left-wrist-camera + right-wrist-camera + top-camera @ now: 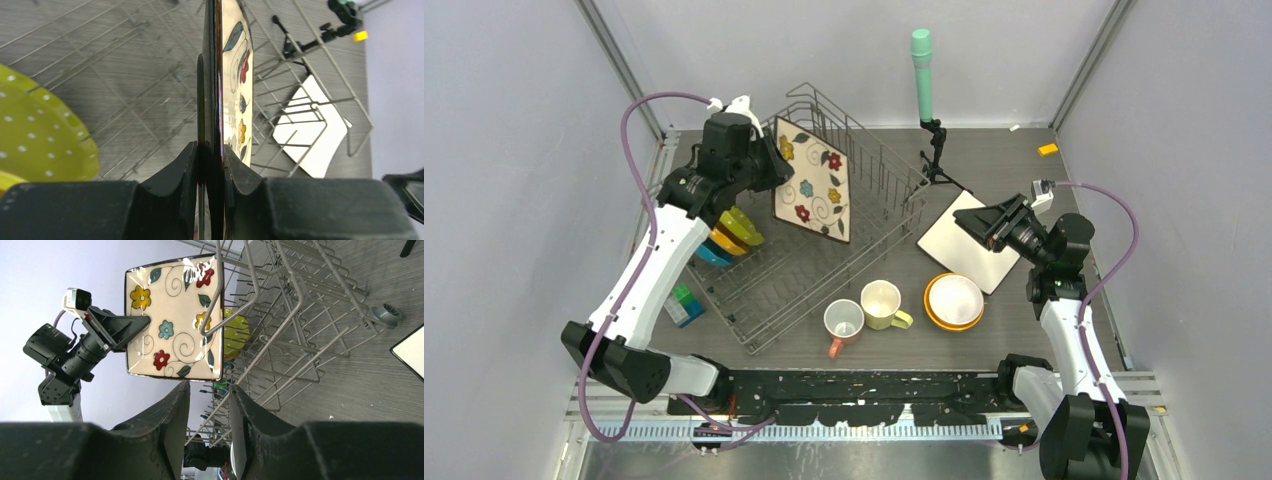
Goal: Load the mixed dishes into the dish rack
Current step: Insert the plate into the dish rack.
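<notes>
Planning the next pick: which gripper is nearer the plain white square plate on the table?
Right. The right gripper sits open over the white square plate's far-right edge; the left gripper is off to the left above the dish rack, clamped on the flowered plate.

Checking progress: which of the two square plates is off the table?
The flowered square plate, held upright by the left gripper over the dish rack; the plain white square plate lies flat on the table.
</notes>
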`<state>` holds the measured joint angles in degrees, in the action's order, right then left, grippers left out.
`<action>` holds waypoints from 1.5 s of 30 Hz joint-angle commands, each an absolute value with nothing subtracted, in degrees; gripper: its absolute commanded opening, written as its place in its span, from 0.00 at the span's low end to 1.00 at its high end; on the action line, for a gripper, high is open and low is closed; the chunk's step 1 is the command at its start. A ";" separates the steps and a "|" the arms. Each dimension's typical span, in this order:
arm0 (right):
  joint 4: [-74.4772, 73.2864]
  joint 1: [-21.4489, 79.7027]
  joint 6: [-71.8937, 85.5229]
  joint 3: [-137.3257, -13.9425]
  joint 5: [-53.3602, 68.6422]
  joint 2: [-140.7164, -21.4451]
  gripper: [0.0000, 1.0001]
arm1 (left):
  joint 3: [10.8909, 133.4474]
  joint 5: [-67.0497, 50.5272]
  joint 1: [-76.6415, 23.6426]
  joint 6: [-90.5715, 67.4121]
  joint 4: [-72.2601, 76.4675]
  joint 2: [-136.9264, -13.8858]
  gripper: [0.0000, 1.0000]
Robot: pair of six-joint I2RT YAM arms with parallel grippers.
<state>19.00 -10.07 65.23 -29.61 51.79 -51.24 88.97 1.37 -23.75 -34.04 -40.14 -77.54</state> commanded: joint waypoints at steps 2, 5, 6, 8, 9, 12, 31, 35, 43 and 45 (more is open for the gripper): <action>20.30 -9.76 63.99 -31.38 51.59 -50.70 0.40 | 94.37 7.28 -23.34 -36.39 -33.09 -74.57 0.00; 20.12 -9.75 63.72 -31.46 51.59 -50.76 0.40 | 95.74 11.06 -23.22 -35.44 -35.08 -75.70 0.00; 20.03 -9.75 63.67 -31.46 51.59 -50.83 0.40 | 96.13 12.41 -23.21 -35.11 -35.63 -76.12 0.00; 19.73 -9.73 63.41 -31.46 51.59 -50.95 0.40 | 97.05 15.11 -23.20 -34.26 -36.93 -77.01 0.00; 19.41 -9.75 63.14 -31.53 51.64 -51.05 0.40 | 97.72 16.44 -23.21 -33.79 -37.70 -77.52 0.00; 18.92 -9.76 62.60 -31.59 51.66 -51.26 0.40 | 99.05 20.23 -23.20 -32.62 -39.37 -78.77 0.00; 15.87 -9.75 58.58 -30.94 51.86 -52.22 0.40 | 102.59 22.88 -13.27 -31.92 -41.30 -83.19 0.00; 15.82 -9.76 58.26 -31.07 51.95 -52.66 0.40 | 101.96 25.07 -12.93 -33.33 -41.74 -82.33 0.00; 15.82 -9.75 57.86 -31.59 52.28 -53.25 0.40 | 102.87 29.60 -11.79 -33.32 -43.71 -83.31 0.00; 15.70 -9.76 57.77 -31.63 52.41 -53.26 0.40 | 102.60 30.48 -11.78 -33.84 -43.84 -83.70 0.00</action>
<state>14.48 -10.07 59.02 -29.61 51.72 -53.21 97.27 25.50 -12.49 -31.27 -51.77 -85.47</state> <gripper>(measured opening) 0.399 0.205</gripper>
